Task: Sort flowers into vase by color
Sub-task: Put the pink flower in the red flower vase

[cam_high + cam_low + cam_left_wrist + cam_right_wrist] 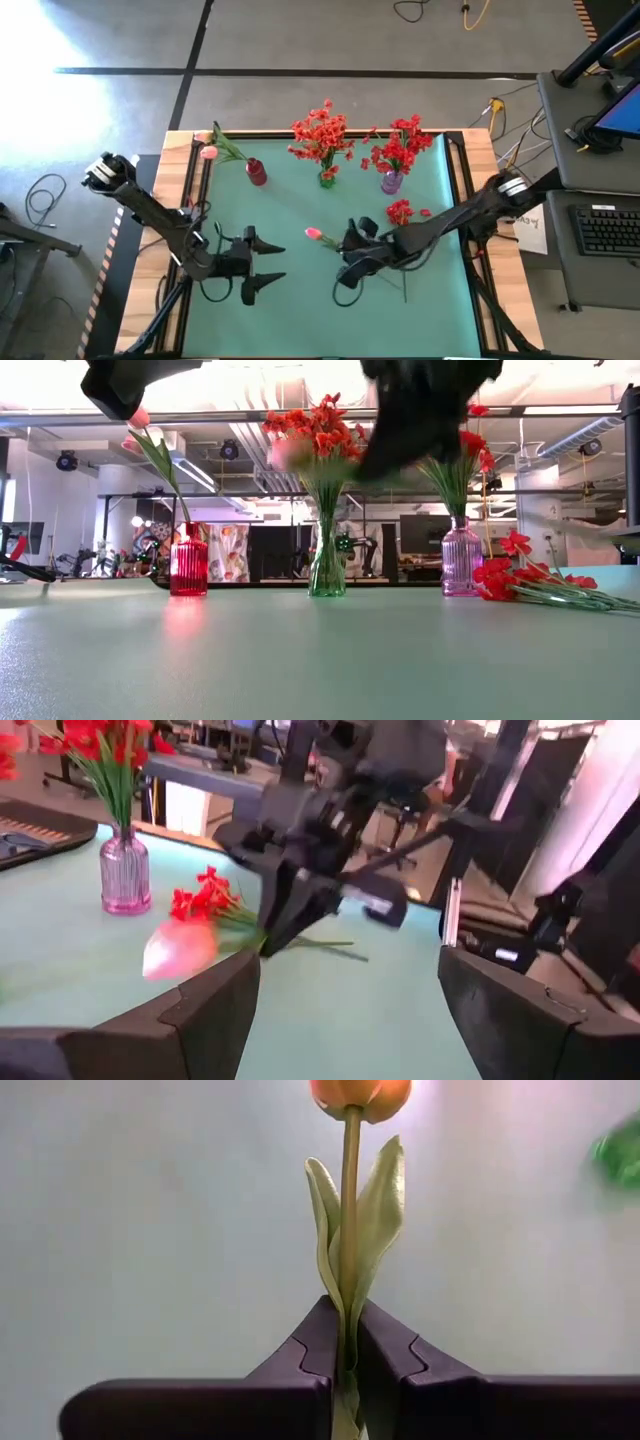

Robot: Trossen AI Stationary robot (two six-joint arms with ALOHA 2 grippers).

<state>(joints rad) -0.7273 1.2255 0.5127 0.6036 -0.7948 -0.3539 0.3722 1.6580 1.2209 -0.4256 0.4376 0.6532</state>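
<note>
My right gripper (343, 247) hovers over the mat's middle, shut on a pink tulip (313, 234) whose bud points toward the table's left. My left gripper (272, 263) waits open just to the left of it, its fingers wide apart in the left wrist view (350, 990). At the far side stand a red vase (256, 172) with pink tulips (208, 152), a green vase (327, 178) with orange-red flowers (322, 130), and a purple vase (391, 182) with deep red flowers (400, 145). Loose red flowers (400, 212) lie flat on the mat. My right gripper pinches the tulip's green stem (347, 1335) between its two fingers, below the leaves (380, 1210). The stem runs forward along the fingers, with the bud (360, 1092) out in front. The tulip (180, 948) is lifted clear of the mat, lying roughly level.
The loose red flowers (520, 575) lie near the purple vase (462, 555), right of my right gripper. The near half of the green mat (330, 320) holds nothing but the arms and the ends of the loose flowers' stems. Wooden table edges and black rails frame the mat; a desk with a keyboard stands to the right.
</note>
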